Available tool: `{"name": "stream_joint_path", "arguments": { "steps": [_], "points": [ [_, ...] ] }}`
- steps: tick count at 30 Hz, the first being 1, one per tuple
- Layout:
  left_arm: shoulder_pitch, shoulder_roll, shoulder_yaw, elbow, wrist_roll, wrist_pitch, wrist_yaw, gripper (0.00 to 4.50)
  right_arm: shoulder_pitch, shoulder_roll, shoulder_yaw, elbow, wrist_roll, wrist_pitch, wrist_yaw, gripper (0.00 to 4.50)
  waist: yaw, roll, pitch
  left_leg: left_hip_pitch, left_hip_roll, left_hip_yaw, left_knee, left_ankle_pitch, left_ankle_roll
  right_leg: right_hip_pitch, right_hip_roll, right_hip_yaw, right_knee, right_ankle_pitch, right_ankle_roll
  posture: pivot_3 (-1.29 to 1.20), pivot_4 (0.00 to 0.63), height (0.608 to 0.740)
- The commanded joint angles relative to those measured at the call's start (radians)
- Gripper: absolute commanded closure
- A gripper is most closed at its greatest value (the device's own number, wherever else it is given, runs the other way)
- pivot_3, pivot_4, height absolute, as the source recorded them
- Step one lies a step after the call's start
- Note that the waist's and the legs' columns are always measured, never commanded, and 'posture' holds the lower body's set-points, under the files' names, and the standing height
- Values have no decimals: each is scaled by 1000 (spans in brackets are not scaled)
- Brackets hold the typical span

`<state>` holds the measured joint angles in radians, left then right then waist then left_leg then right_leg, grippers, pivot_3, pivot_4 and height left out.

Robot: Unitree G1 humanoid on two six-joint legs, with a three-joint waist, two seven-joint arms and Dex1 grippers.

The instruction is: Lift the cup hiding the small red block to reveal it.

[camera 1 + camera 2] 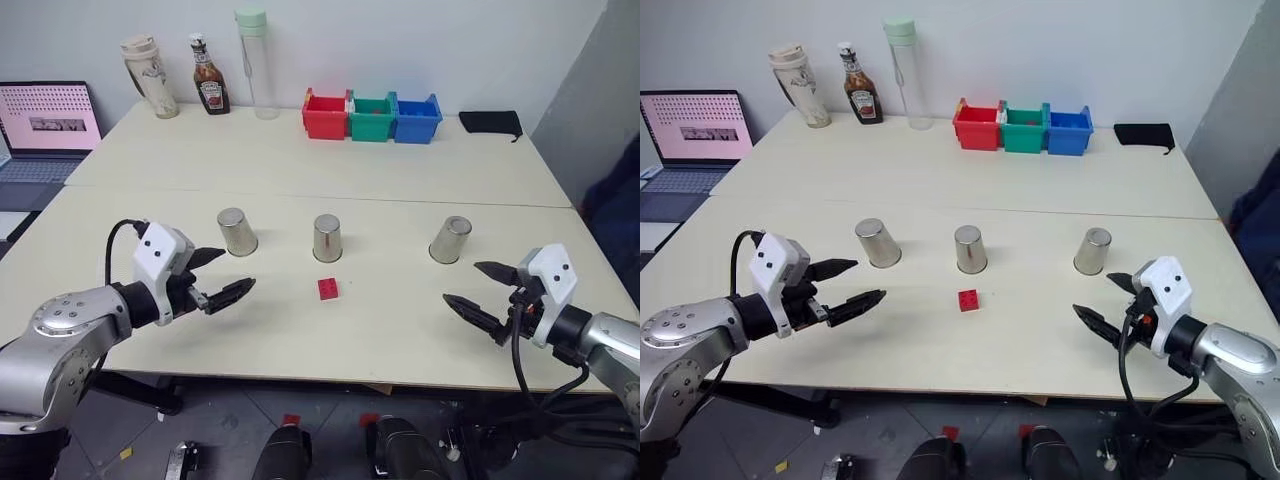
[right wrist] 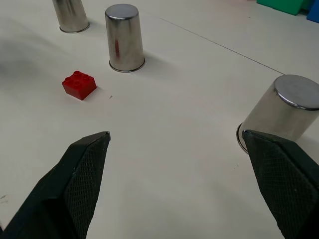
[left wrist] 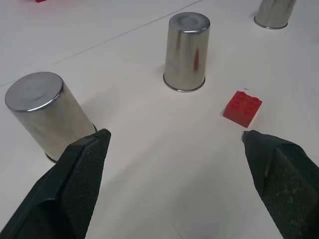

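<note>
While 3 small brushed-steel tumblers stand upside down in a row on the pale table (image 1: 300, 160), the middle cup (image 1: 327, 238) looks light, rigid and slippery; a grip across its mid-wall seems best, its long axis vertical. Just in front lies the tiny studded red plastic block (image 1: 328, 289), uncovered, studs up. Left gripper (image 1: 222, 277) and right gripper (image 1: 482, 294) both hover wide, empty.

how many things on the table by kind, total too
steel cups: 3
red block: 1
storage bins: 3
bottles and tumblers: 3
black pouch: 1
total: 11
</note>
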<state>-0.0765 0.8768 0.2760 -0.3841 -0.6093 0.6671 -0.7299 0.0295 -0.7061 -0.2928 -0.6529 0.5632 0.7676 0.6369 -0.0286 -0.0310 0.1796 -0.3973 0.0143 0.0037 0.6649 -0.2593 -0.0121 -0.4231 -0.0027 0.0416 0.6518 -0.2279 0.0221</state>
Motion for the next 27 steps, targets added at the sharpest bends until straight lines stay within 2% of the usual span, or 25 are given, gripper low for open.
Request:
{"name": "stream_joint_path", "arguments": {
  "steps": [1,27],
  "points": [
    [-13,5,8,-17,6,-3,-8,17,-5,-13,-12,-9,0,-30,5,0,0,0,0,0,0,0,0,0,0,0,0,0,0,0,0,0,150,740],
    [-35,-5,-38,13,81,-65,-78,17,-38,-33,-23,-8,34,-5,-20,0,0,0,0,-1,-1,0,-1,0,0,1,0,0,-4,1,1,0,150,740]
  ]
}}
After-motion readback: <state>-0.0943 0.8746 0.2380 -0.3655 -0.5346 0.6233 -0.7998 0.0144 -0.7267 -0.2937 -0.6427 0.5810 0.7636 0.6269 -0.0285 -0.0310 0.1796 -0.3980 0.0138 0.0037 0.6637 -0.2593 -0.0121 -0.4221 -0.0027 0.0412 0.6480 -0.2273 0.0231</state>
